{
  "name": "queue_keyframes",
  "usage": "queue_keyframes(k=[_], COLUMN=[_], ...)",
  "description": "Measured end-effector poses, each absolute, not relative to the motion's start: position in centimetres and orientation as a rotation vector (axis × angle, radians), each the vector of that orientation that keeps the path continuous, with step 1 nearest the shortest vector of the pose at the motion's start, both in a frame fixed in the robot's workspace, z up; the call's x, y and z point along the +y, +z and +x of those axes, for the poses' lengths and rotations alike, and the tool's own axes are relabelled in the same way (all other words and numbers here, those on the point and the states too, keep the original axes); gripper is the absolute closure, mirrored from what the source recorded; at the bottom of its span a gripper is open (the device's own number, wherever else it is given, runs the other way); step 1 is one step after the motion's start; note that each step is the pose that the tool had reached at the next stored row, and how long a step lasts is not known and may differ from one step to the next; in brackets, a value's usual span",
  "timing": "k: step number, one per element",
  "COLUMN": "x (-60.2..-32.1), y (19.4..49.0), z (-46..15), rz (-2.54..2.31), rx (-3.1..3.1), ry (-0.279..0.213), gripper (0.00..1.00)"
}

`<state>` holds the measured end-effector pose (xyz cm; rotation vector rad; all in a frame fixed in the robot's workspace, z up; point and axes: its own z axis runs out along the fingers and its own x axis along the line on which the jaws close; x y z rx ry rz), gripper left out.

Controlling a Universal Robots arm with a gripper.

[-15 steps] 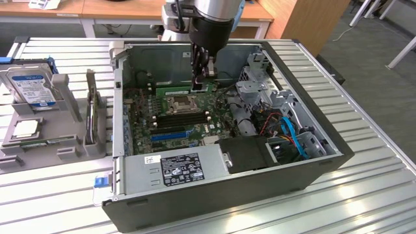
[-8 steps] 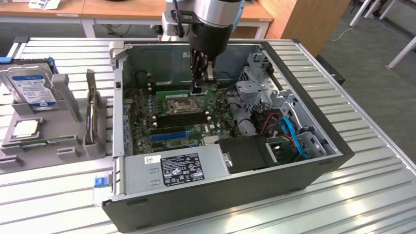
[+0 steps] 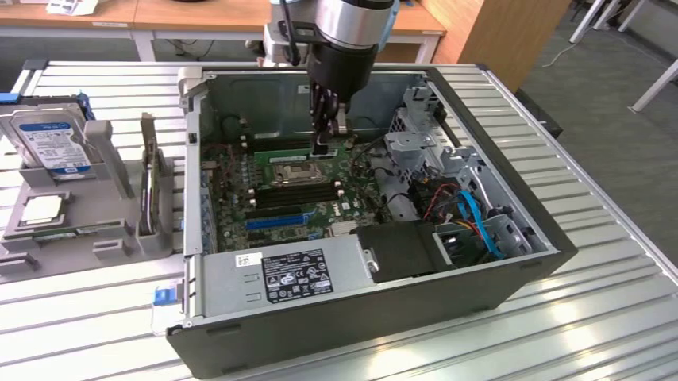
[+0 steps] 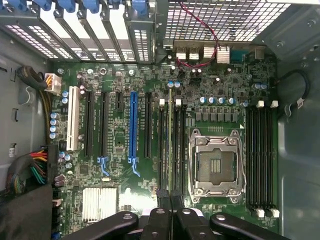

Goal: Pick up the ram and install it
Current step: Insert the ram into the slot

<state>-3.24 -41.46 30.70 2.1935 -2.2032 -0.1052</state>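
Note:
Inside the open computer case point(image 3: 509, 238), my gripper point(image 3: 323, 141) is shut on the ram point(image 3: 322, 149) and hangs low over the motherboard point(image 3: 286, 214), just behind the processor socket point(image 3: 291, 171). In the wrist view the ram point(image 4: 170, 145) appears edge-on as a thin green strip. It runs from between my black fingers point(image 4: 161, 202) along the row of black memory slots point(image 4: 179, 145) beside the processor socket point(image 4: 216, 167). I cannot tell whether its lower edge touches a slot.
At the exterior view's left, a grey holder point(image 3: 106, 230) carries a hard drive point(image 3: 53, 143), a square processor chip point(image 3: 40, 208) and an upright board point(image 3: 152, 186). In the case, the power supply point(image 3: 286, 274), drive cage point(image 3: 424, 143) and blue cables point(image 3: 482, 226) crowd the motherboard.

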Motion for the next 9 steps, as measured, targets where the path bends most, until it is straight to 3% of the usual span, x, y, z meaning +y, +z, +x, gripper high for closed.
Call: queue_keyframes(k=[9], x=[-41.45], y=[30.66], z=[-2.87], rz=[2.194], rx=[-2.203], ry=[-0.105], gripper=[0.89])
